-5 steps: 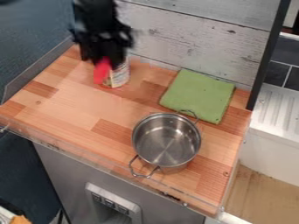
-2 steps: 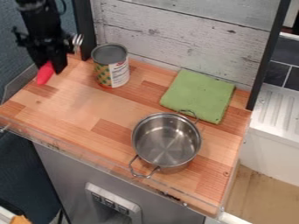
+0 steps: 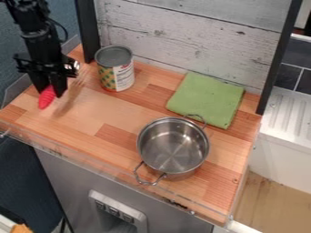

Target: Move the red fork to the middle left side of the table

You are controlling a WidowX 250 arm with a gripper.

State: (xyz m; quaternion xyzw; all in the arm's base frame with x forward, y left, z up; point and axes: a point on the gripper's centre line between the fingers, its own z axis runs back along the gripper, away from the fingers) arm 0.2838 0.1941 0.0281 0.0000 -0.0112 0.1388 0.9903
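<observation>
The gripper (image 3: 53, 93) hangs over the left side of the wooden table (image 3: 115, 111), left of the can. It is shut on the red fork (image 3: 46, 97), whose red handle sticks out below the fingers toward the front left. The fork's metal end shows behind the gripper on its right side, partly hidden by it. A shadow lies on the wood just right of the gripper; whether the fork touches the table I cannot tell.
A can (image 3: 115, 69) stands at the back left, close to the gripper's right. A green cloth (image 3: 206, 99) lies at the back right, and a steel pot (image 3: 173, 145) stands at the front right. A low clear edge runs along the table's left and front.
The gripper has moved left from in front of the can with the fork, then forward and lower over the table's left side. The can has come into full view.
</observation>
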